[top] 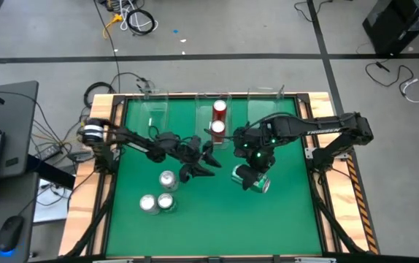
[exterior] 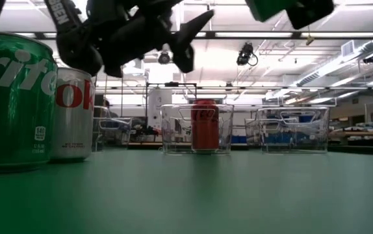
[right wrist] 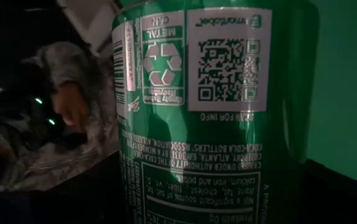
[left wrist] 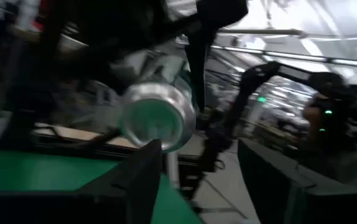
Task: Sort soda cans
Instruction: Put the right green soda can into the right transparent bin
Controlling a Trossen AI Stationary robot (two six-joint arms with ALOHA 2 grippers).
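The right gripper [top: 252,177] is clamped on a green can [top: 259,183], carrying it tipped over above the green surface [top: 282,219]. Beyond it the middle bin [top: 212,100] already holds two red cans [top: 219,109]. The left gripper [top: 204,162] hangs spread open and empty, with three cans [top: 158,197] standing to its left. I'd say a green can is mid-transfer; next it needs handing over to the open left gripper, then a clean release by the right one.
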